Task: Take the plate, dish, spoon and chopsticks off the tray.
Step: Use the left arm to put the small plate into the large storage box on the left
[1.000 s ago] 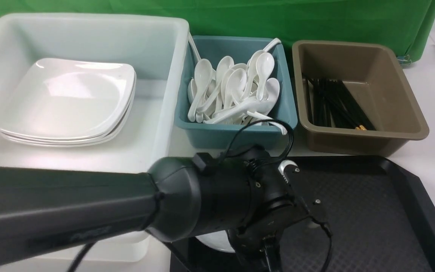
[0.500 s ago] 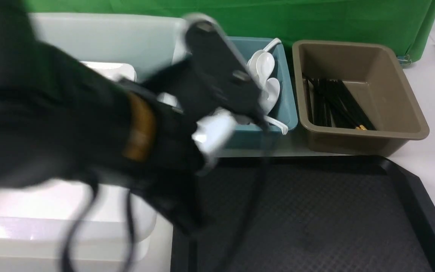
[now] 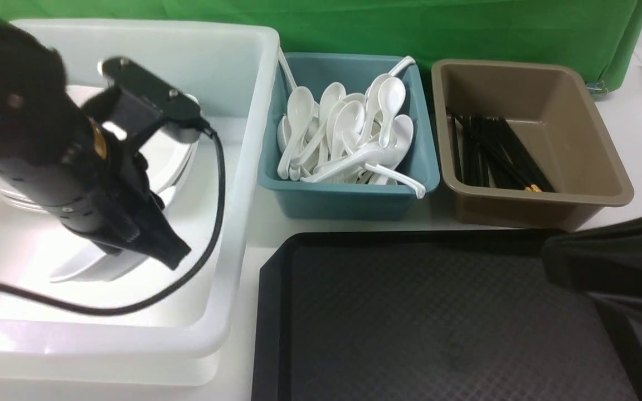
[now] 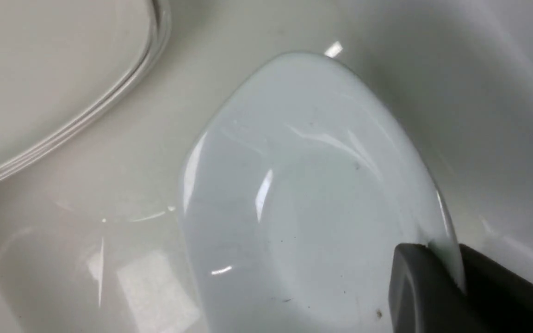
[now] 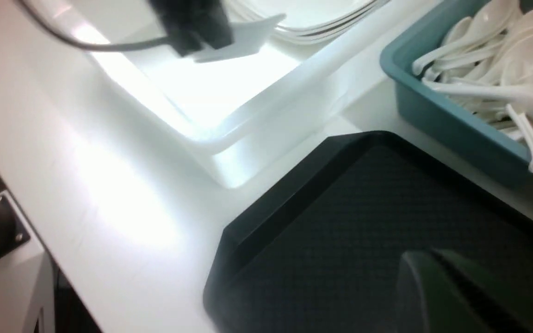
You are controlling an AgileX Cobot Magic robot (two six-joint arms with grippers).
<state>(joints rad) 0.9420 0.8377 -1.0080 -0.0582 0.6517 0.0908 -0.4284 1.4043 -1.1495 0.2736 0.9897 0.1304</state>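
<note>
My left gripper (image 3: 171, 255) (image 4: 451, 273) is shut on the rim of the small white dish (image 3: 90, 266) (image 4: 303, 194). It holds the dish tilted inside the white tub (image 3: 243, 167), low over the tub's floor. A stack of large white plates (image 3: 183, 151) (image 4: 40, 69) lies in the tub behind it. The black tray (image 3: 438, 312) (image 5: 363, 208) has nothing on it. My right gripper (image 5: 433, 263) is shut and empty over the tray's right side. White spoons (image 3: 349, 133) fill the teal bin, and black chopsticks (image 3: 494, 150) lie in the brown bin.
The teal bin (image 3: 349, 203) and the brown bin (image 3: 538, 206) stand side by side behind the tray. The white tub lies left of the tray. A green cloth (image 3: 410, 25) hangs at the back. My left arm's cable (image 3: 209, 223) loops inside the tub.
My left arm has swung from the tray's left end up and over into the white tub, carrying the dish. My right arm has come into view at the right.
</note>
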